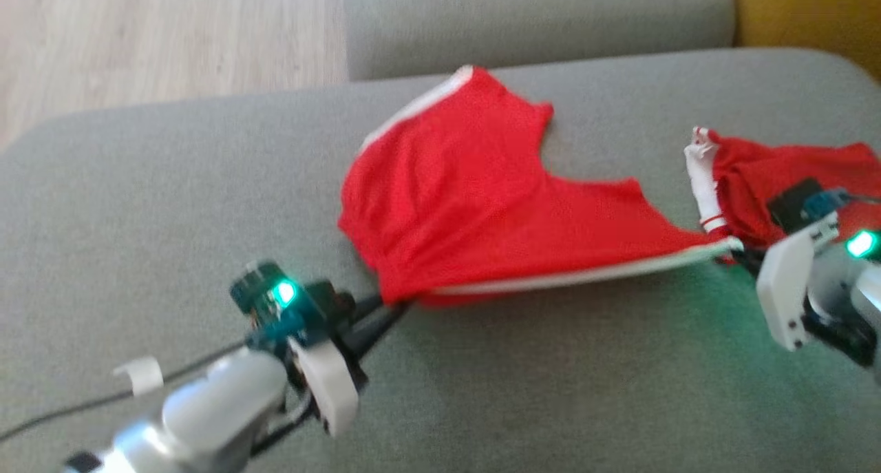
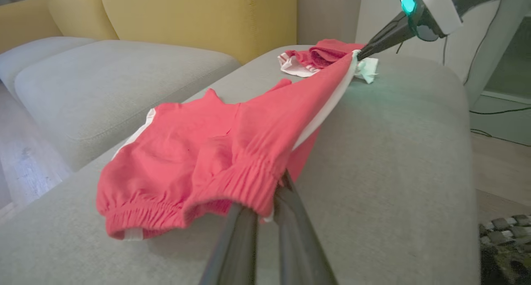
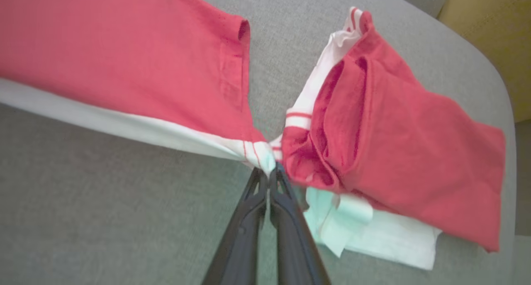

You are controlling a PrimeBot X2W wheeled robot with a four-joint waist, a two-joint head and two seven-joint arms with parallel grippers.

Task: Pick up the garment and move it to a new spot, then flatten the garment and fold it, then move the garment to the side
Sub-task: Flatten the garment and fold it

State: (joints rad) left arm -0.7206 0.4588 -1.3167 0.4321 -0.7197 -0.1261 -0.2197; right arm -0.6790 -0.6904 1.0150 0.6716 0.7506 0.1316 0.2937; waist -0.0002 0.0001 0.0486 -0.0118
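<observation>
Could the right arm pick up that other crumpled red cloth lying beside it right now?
Probably not yet. The crumpled red cloth lies right beside the right gripper with nothing between, but that gripper is shut on the corner of the red shorts, so it would have to let go first.

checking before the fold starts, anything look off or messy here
The red shorts are strung taut between the left pincer and the right pincer, sagging crooked rather than flat. A second red and white cloth lies crumpled right against the right pincer's grip; whether it is caught too is unclear.
</observation>
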